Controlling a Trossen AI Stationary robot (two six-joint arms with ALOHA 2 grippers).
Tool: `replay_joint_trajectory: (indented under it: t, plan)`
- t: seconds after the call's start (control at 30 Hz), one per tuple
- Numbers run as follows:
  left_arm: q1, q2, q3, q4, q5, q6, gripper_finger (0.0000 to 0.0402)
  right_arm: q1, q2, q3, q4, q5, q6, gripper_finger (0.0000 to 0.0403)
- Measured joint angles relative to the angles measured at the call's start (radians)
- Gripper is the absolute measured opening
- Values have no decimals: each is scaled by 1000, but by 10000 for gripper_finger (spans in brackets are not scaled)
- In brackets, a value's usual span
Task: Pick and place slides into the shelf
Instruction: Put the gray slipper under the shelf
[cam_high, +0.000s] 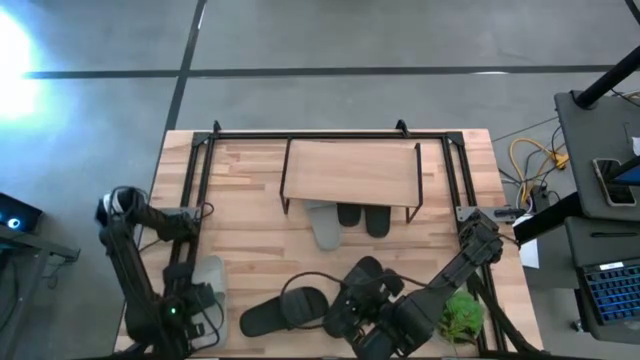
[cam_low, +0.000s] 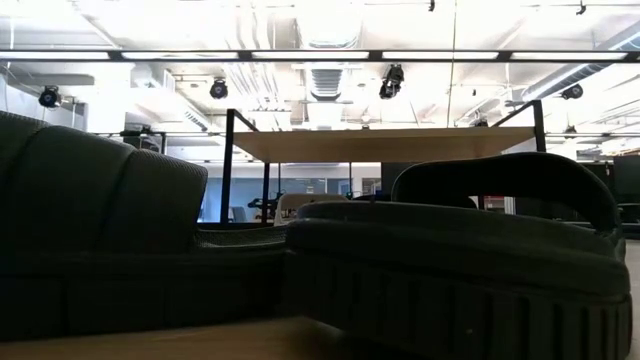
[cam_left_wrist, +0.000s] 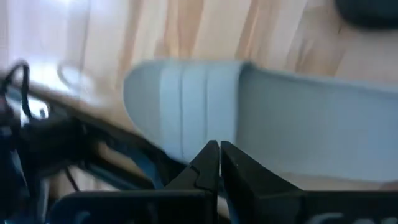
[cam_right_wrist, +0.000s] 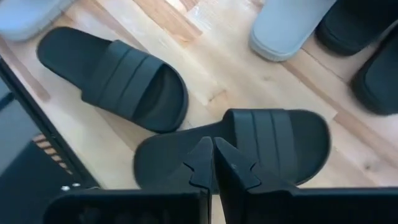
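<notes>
L gripper (cam_left_wrist: 219, 155): we see fingers pressed together, over grey slide (cam_left_wrist: 261, 118), desk's front-left.
R gripper (cam_right_wrist: 213, 158): pressed together, above black slide (cam_right_wrist: 273, 140).
Shelf (cam_high: 350, 170): three slides under it.

Bright ceiling lights (cam_low: 330, 25) backlight dark foreground shapes; left wrist view seems blurred.

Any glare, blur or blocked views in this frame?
High view: bright flare at the left edge, table evenly lit. Low view: two black slides up close fill the frame, backlit dark by ceiling lights; shelf silhouetted. Left wrist view: soft blur over the grey slide. Right wrist view: sharp, even light.
</notes>
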Motion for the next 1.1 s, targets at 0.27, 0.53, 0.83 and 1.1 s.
replay_joint_trajectory:
  t: [0.27,0.53,0.83,1.1]
  plan:
    - [-21,131,75,-4,61,-85,89,0,0,-26,-12,11,-187,57]
    - [-20,213,56,-66,33,-214,175,-12,0,-53,-89,20,-217,136]
    - [-3,253,-44,-29,29,-268,182,-11,0,-118,-90,-15,-209,167]
    - [8,256,-149,-38,22,-234,92,-11,0,-131,-89,-10,-197,150]
